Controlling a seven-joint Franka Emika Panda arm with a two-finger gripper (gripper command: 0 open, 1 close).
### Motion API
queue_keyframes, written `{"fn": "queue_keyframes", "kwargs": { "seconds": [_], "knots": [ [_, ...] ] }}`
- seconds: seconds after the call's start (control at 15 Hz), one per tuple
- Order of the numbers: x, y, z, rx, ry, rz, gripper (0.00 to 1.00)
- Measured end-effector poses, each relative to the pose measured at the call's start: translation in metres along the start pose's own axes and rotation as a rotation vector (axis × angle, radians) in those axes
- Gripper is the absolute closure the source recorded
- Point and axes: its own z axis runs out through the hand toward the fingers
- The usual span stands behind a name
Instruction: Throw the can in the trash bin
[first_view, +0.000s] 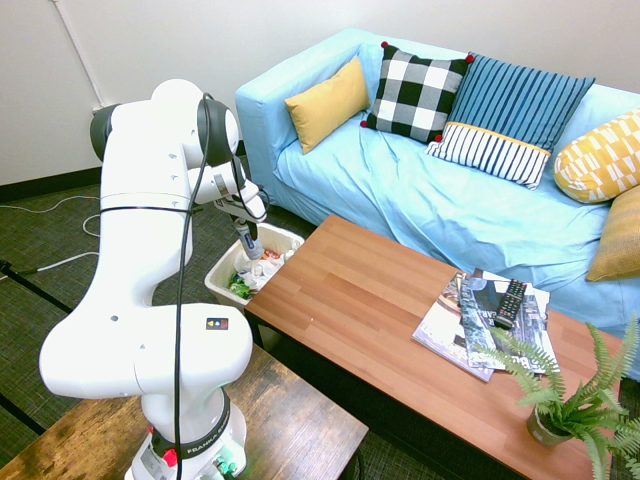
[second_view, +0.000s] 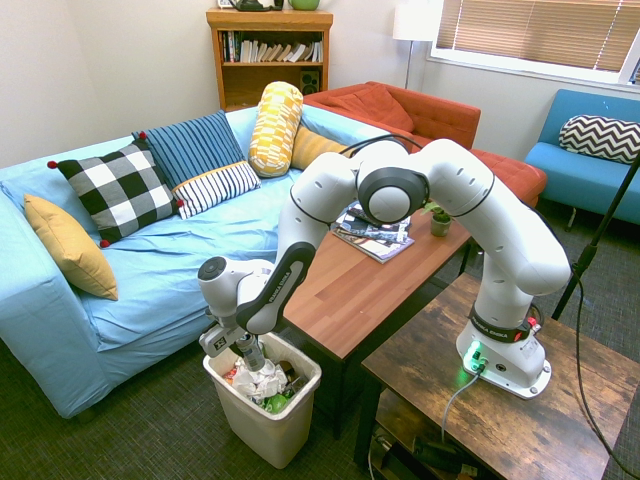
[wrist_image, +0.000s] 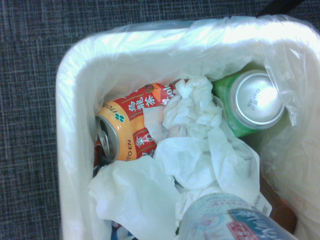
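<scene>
The white arm (second_view: 440, 200) arches over the near end of the wooden coffee table (second_view: 370, 285) and bends down, its wrist pointing almost straight down into the trash bin (second_view: 270, 430) on the carpet between the table end and the blue sofa (second_view: 150, 270).

The claw (second_view: 250, 357) is clenched on the can (second_view: 251, 358) — a slim silver can with a blue label, held upright, its lower end at the bin's rim just above the rubbish. In the first exterior view the can (first_view: 250, 246) hangs from the claw (first_view: 249, 242) over the bin (first_view: 225, 275), beside the table's corner.

Only the wrist view shows the bin's inside clearly: crumpled white paper (wrist_image: 195, 145), an orange and red can (wrist_image: 125, 132) lying on its side, a green can (wrist_image: 250, 102) and a clear plastic liner (wrist_image: 295, 65). A pale, blue-marked rounded thing (wrist_image: 225, 220) rises from the lower edge — too blurred to name.
</scene>
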Motion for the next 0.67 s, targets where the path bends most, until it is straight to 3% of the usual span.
{"fn": "queue_keyframes", "kwargs": {
  "seconds": [0.67],
  "knots": [
    [0.005,-0.005,-0.012,-0.002,0.017,0.023,0.00]
  ]
}}
